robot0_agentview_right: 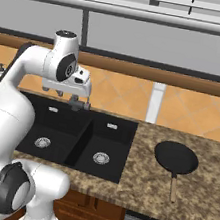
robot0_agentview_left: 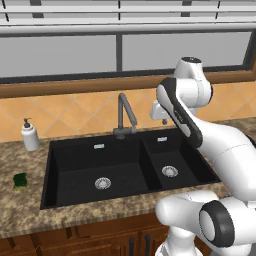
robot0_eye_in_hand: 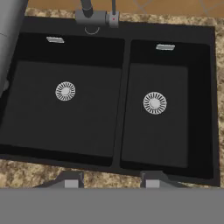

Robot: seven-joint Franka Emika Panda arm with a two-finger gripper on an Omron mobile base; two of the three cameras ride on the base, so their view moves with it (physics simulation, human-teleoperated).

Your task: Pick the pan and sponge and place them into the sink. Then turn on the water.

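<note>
The black double-basin sink [robot0_agentview_left: 75, 175] [robot0_agentview_right: 113, 150] [robot0_eye_in_hand: 70, 131] lies empty, a silver drain in each basin. To its right on the counter the black pan [robot0_agentview_right: 176, 157] rests flat, its tan-ended handle pointing toward the front edge. Left of the sink, the small green sponge [robot0_agentview_left: 20, 180] lies on the counter. My gripper [robot0_agentview_left: 162, 119] [robot0_agentview_right: 76, 103] [robot0_eye_in_hand: 110, 180] hangs above the sink's front part, looking down into both basins. It is open, with nothing between its fingers. No water shows at the dark gooseneck faucet [robot0_agentview_left: 123, 114] [robot0_eye_in_hand: 94, 16].
A white soap dispenser [robot0_agentview_left: 30, 135] stands at the back left of the counter, behind the sponge. A tiled wall and a window ledge run behind the sink. Granite counter [robot0_agentview_right: 135, 182] surrounds the sink, with wooden cabinet fronts below.
</note>
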